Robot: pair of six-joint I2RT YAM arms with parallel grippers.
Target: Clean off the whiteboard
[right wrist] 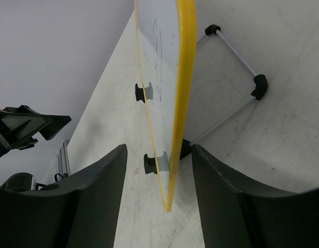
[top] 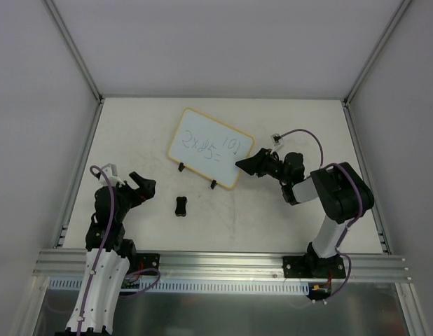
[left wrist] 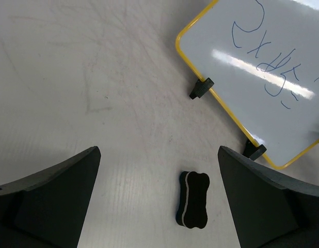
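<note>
The whiteboard (top: 209, 147) stands tilted on a wire stand at the table's middle back, with a yellow rim, two black clip feet and blue handwritten sums. The small black eraser block (top: 181, 206) lies on the table in front of it. My left gripper (top: 148, 183) is open and empty, left of the eraser. In the left wrist view the eraser (left wrist: 194, 200) lies ahead between the open gripper (left wrist: 159, 150) fingers, and the whiteboard (left wrist: 262, 67) is at the upper right. My right gripper (top: 248, 162) is open at the board's right end. Its jaws (right wrist: 159, 155) straddle the whiteboard edge (right wrist: 180, 103) without touching.
The wire stand (right wrist: 237, 57) with black corner pieces rests behind the board. A purple cable (top: 304, 133) loops over the right arm. An aluminium rail (top: 223, 262) runs along the near edge. White walls close in the table (top: 286, 217) on three sides.
</note>
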